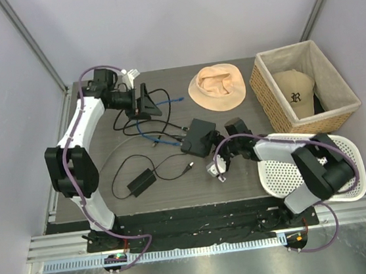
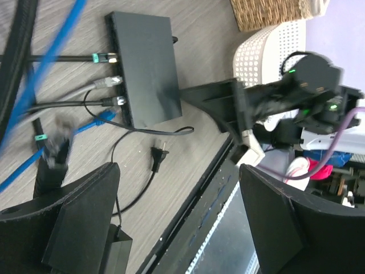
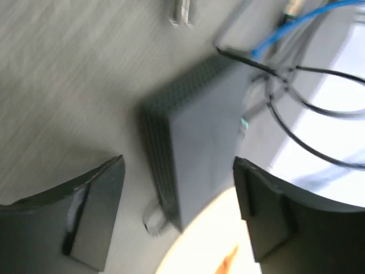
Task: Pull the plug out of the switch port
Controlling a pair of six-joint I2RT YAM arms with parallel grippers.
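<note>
one plug (image 2: 104,118) ahead of spread left hand (image 2: 178,171), untouched

- Worktop (image 1: 169,193): grey-brown, wood-grain pattern.
- Switch box (image 1: 197,136): matt blk, ribbed side.
- Network cable (image 1: 159,138): bright blue.
- Adapter brick (image 1: 142,181) + lead: blk.
- Hat (image 1: 216,87): peach.
- Wicker basket (image 1: 271,100): tan weave, beige lining.
- Cap (image 1: 295,91): beige, dark letter emblem.
- Plastic basket (image 1: 279,172): white, perforated dot pattern.
- Arms (image 1: 82,122): white/blk, purple wiring.
</note>
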